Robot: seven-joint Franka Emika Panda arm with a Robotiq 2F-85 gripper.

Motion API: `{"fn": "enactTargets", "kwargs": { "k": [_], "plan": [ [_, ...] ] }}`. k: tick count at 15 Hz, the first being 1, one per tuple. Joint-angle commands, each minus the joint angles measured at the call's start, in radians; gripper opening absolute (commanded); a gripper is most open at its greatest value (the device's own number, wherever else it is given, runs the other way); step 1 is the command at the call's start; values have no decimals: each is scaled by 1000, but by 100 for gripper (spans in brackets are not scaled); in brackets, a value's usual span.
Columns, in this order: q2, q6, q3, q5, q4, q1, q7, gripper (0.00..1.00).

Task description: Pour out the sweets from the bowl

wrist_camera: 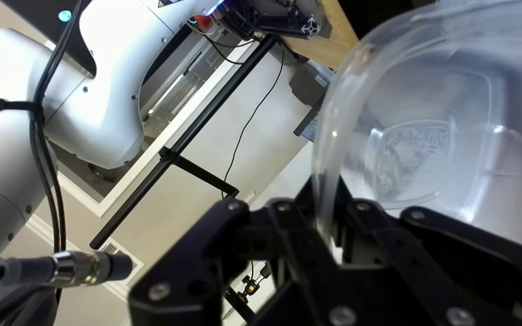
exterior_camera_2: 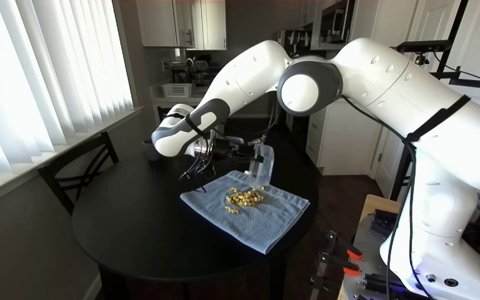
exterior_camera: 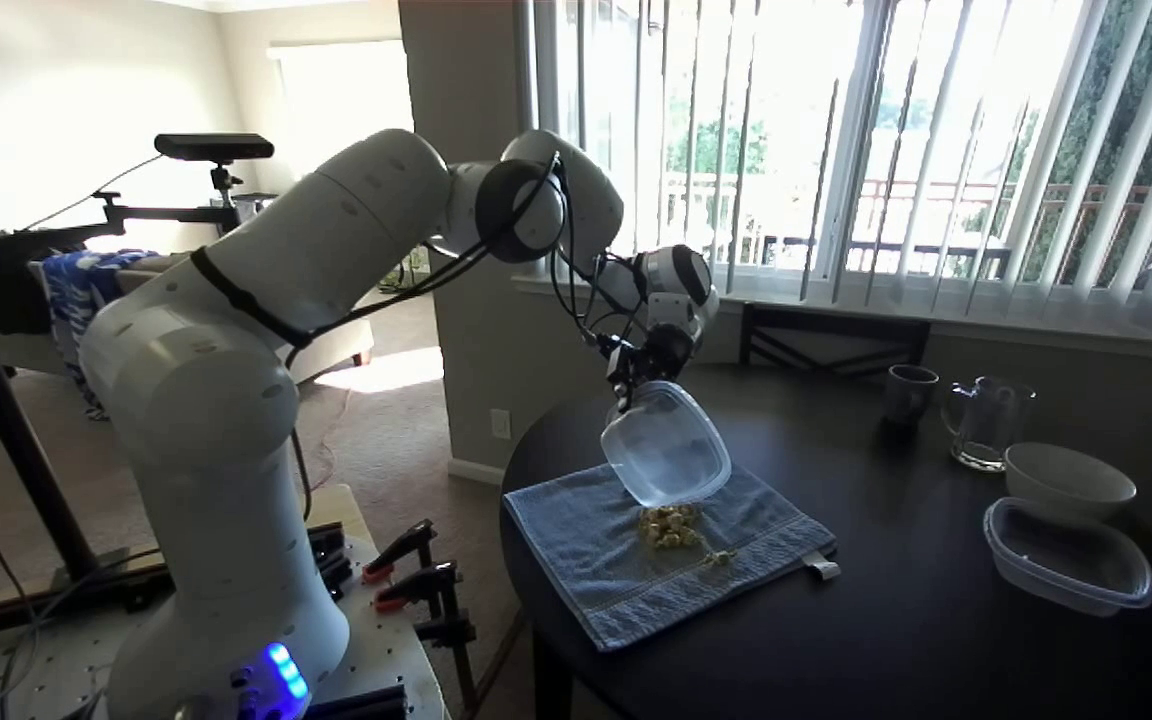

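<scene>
Two fingers [wrist_camera: 372,222] are pinching the bowl [exterior_camera: 669,450] at its rim, standing nearly together, with only that thin edge filling the gap between them. The bowl is hanging over the towel [exterior_camera: 591,550] on the table [exterior_camera: 896,640], tipped well up on its side, its bottom seemingly facing the arm's base [exterior_camera: 226,600] and its mouth pointing away from it. What the coming move is turning on, as we are judging it, is how the bowl is lying from the fingers: it is reaching down from the held edge, so its lowest edge is sitting close by the sweets [exterior_camera_2: 246,198]; we are not managing to tell whether it is touching them or the towel. Being squarish, it is showing no clear long axis. The sweets are lying heaped on the towel, a few resting apart, so we are taking the pouring as nearly done. Looking into the bowl in the wrist view, we are finding no heap, only a brownish blur [wrist_camera: 363,55] by the rim that we are leaving unnamed. For any last shake, we are wanting that low edge tipping further without dragging through the heap.
</scene>
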State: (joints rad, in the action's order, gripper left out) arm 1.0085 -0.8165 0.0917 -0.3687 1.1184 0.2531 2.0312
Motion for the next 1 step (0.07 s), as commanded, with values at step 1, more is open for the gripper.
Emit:
{"fn": "enactTargets", "kwargs": {
  "k": [1],
  "plan": [
    [14,-5,6,-12,-33,8,-4,1]
  ]
}}
